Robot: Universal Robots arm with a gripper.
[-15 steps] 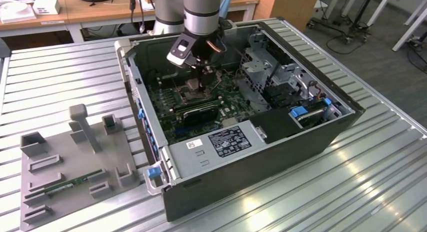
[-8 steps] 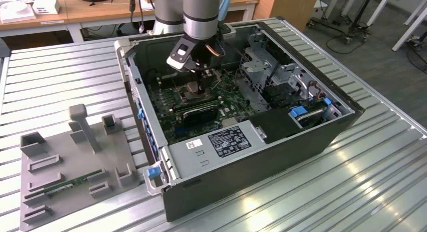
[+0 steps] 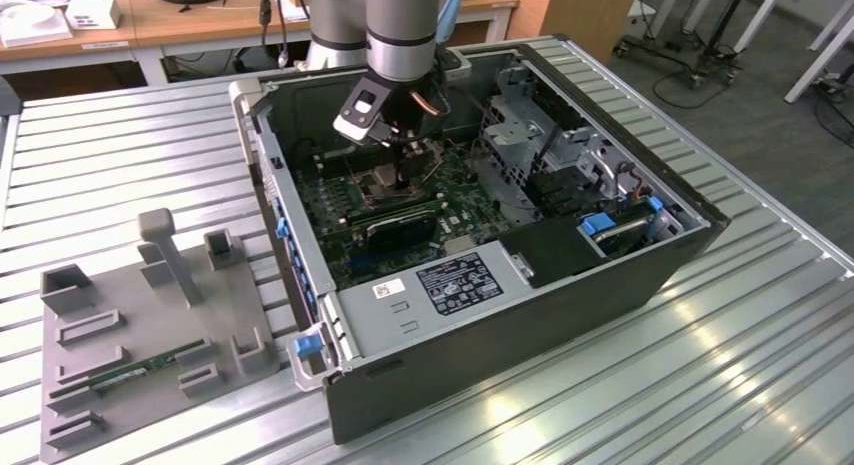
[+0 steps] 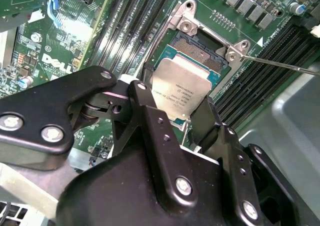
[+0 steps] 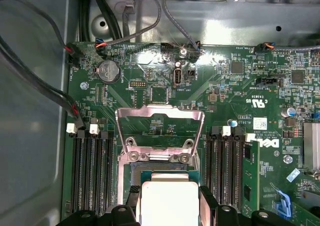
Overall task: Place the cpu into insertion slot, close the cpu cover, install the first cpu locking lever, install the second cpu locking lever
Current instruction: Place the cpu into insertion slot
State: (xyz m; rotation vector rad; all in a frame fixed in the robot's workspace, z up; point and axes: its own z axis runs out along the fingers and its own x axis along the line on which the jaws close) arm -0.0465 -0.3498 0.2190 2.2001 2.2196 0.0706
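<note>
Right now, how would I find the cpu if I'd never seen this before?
Look inside the open black computer case at the green motherboard. Near its middle, over the square insertion slot, the gripper pinches the cpu. It is the only small flat square with a solid silvery top; the memory slots beside it are long and black.

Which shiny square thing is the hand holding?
The cpu, the solid chip in the hand. The cpu cover is a hollow frame, standing open, untouched.
</note>
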